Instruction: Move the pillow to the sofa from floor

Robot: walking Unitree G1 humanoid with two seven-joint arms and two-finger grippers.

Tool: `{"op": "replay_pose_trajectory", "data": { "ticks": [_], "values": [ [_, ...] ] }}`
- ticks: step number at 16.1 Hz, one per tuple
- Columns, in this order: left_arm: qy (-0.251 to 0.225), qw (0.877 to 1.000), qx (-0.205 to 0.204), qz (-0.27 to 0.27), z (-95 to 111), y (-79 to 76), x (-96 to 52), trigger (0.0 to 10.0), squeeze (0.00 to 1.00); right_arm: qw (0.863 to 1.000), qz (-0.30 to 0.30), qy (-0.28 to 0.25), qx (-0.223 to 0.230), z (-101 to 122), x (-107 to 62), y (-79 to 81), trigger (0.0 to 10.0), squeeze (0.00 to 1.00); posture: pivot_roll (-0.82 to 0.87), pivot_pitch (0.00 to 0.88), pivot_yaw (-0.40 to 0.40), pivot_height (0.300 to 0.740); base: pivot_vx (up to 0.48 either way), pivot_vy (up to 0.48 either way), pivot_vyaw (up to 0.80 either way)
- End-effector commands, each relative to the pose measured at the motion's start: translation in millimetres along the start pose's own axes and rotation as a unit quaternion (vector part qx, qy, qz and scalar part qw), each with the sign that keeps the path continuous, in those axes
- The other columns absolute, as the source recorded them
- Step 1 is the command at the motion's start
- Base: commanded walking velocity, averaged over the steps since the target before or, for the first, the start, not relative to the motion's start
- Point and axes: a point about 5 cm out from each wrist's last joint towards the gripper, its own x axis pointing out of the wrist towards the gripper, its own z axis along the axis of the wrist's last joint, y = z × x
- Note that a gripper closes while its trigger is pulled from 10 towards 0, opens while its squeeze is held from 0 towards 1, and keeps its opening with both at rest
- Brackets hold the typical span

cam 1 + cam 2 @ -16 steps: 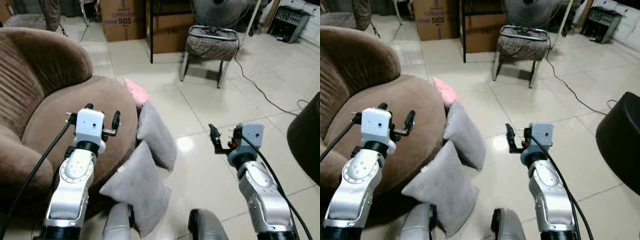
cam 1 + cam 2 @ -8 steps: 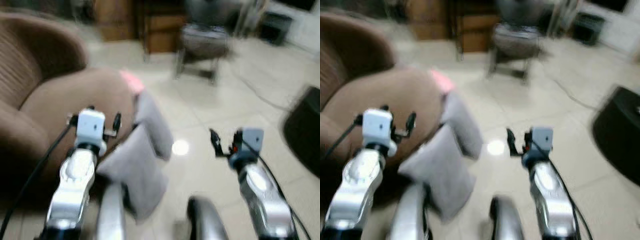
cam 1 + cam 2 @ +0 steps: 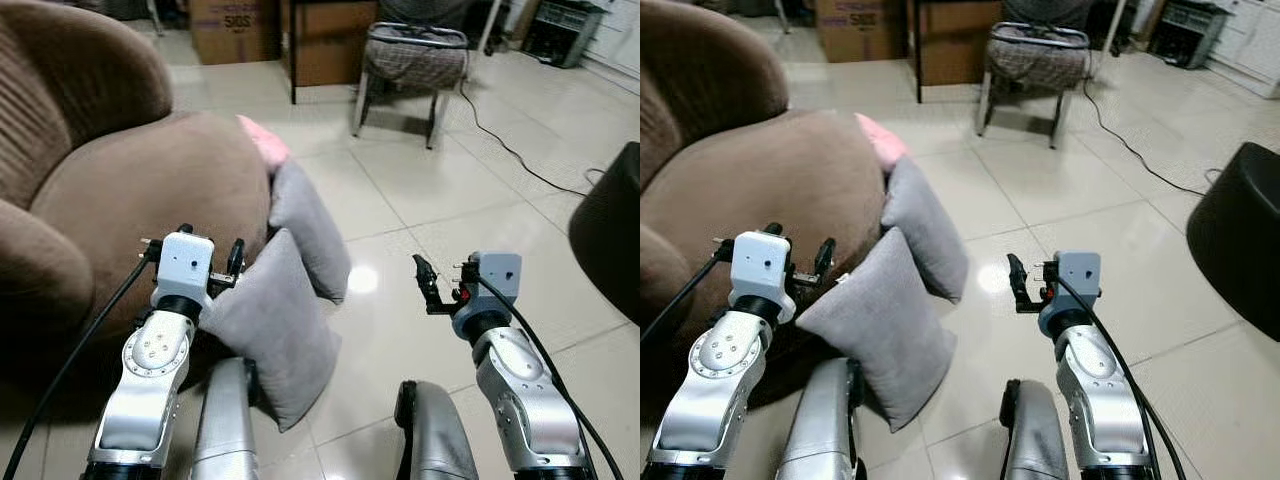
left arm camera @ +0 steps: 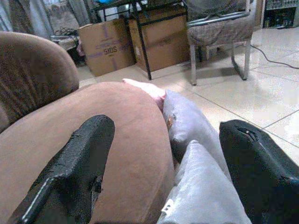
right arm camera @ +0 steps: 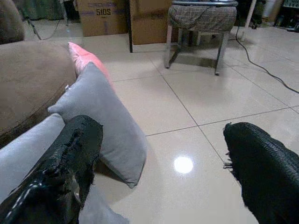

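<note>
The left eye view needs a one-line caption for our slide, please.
Both open grippers, left gripper and right gripper, raised before two grey pillows leaning against the brown sofa on the tiled floor.

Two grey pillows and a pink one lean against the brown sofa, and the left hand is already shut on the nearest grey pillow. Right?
Not quite. The left hand is open and holds nothing; the left wrist view shows its fingers spread, with the nearest grey pillow beyond them. The other grey pillow and pink pillow do lean against the brown sofa.

Legible text — one item: "510S" in purple print on the side of a brown cardboard box (image 4: 106,45), on the floor well beyond the left tool. Remaining print — unreadable.
</note>
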Motion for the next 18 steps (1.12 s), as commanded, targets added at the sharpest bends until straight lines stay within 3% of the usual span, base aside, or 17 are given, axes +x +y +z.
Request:
{"op": "replay_pose_trajectory", "data": {
  "ticks": [1, 9, 14, 17, 18],
  "values": [
    [-0.016, 1.0, 0.0, -0.008, 7, -3.0, 1.4, 10.0, 0.0, 1.0, -0.004, -0.003, -0.004, 3, -1.1, -3.5, 10.0, 0.0, 0.03, 0.0, -0.03, 0.515, 0.27, 0.0, -0.79],
    [-0.012, 1.0, 0.005, 0.001, 5, 2.5, -0.8, 10.0, 0.0, 0.999, 0.017, 0.003, -0.04, 2, 1.0, 1.4, 10.0, 0.0, 0.03, 0.0, -0.038, 0.515, 0.289, 0.0, 0.05],
    [-0.006, 1.0, 0.003, -0.002, 3, 0.6, -0.3, 10.0, 0.0, 1.0, 0.002, 0.002, -0.026, 3, -0.2, -3.0, 10.0, 0.0, 0.03, 0.0, -0.034, 0.515, 0.109, 0.0, 0.16],
    [0.016, 0.999, -0.012, -0.031, -6, -3.5, 2.6, 10.0, 0.0, 0.999, 0.012, 0.009, -0.043, 3, -2.3, -4.5, 10.0, 0.0, 0.02, 0.0, -0.03, 0.515, 0.0, 0.0, 0.0],
    [0.043, 0.998, -0.016, -0.047, -17, -5.5, 6.9, 10.0, 0.0, 0.997, 0.034, 0.018, -0.065, 4, -2.2, -3.7, 10.0, 0.0, 0.01, 0.0, -0.033, 0.515, 0.0, 0.0, 0.0]
  ]
}}
